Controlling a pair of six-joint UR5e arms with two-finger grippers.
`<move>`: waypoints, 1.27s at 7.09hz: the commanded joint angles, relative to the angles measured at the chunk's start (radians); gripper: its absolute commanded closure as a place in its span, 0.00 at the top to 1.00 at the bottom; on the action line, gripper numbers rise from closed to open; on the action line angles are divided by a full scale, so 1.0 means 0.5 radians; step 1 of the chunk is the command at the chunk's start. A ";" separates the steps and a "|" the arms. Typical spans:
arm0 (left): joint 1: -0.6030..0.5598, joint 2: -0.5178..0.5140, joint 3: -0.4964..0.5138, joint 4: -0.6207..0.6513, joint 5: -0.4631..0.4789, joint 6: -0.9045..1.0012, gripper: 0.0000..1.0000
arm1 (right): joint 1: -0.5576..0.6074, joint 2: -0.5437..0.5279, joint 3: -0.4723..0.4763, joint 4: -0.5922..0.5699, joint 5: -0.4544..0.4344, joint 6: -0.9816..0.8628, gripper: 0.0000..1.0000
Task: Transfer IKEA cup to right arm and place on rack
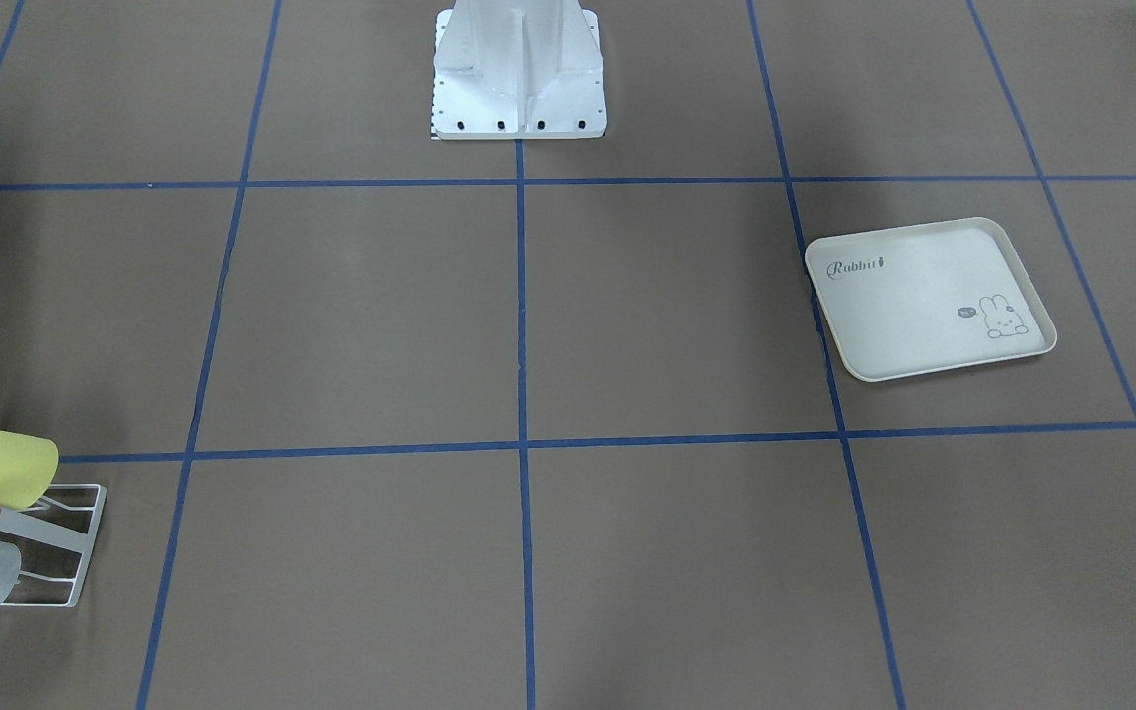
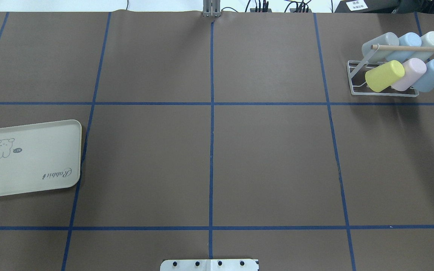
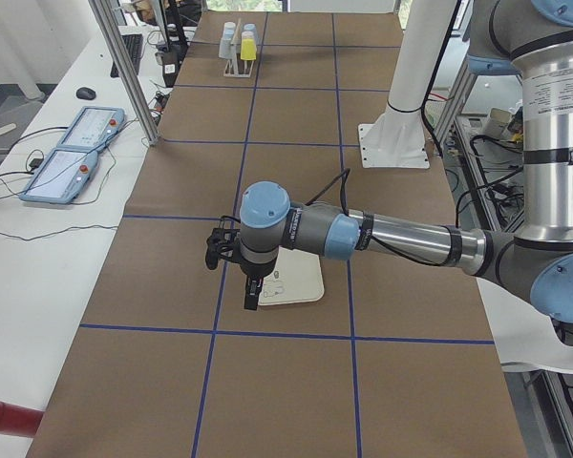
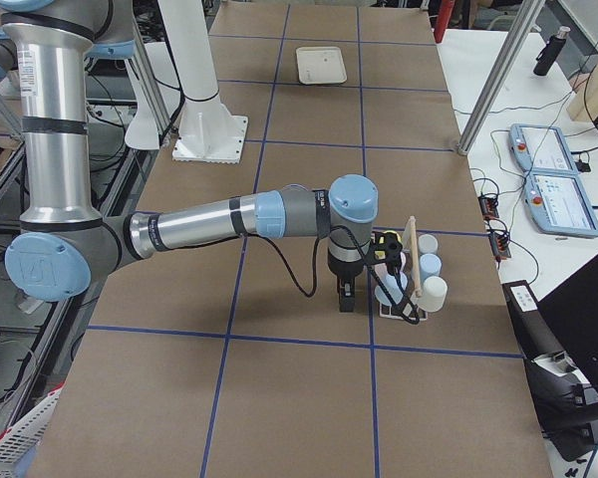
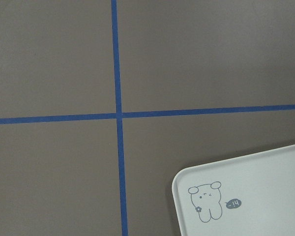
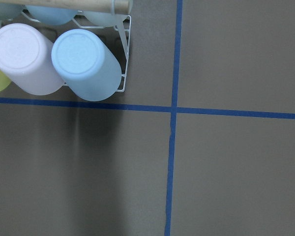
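Observation:
The white wire rack (image 2: 352, 81) with a wooden dowel stands at the table's far right corner and holds several IKEA cups, all upside down on its prongs. They include a yellow cup (image 2: 384, 76), a pink cup (image 2: 411, 72) and a blue cup (image 6: 86, 61). In the exterior right view my right gripper (image 4: 346, 299) hangs well above the table beside the rack (image 4: 411, 269); I cannot tell whether it is open or shut. In the exterior left view my left gripper (image 3: 251, 296) hovers at the edge of the rabbit-print tray (image 3: 301, 281), its state unclear. Neither wrist view shows any fingers.
The cream rabbit-print tray (image 2: 32, 162) lies empty at the table's left side. The robot's white base plate (image 2: 209, 264) sits at the near middle edge. Blue tape lines divide the brown table surface. Tablets and cables lie on the side bench (image 3: 76, 157).

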 commanded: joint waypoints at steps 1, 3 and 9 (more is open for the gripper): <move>0.001 0.009 -0.090 0.102 0.012 0.002 1.00 | 0.000 -0.001 -0.001 0.005 -0.003 0.001 1.00; 0.007 0.034 -0.091 0.102 0.018 0.002 1.00 | -0.003 -0.001 -0.004 0.005 -0.006 0.001 1.00; 0.007 0.040 -0.094 0.108 0.015 -0.007 1.00 | -0.003 0.006 -0.016 0.008 -0.006 0.004 1.00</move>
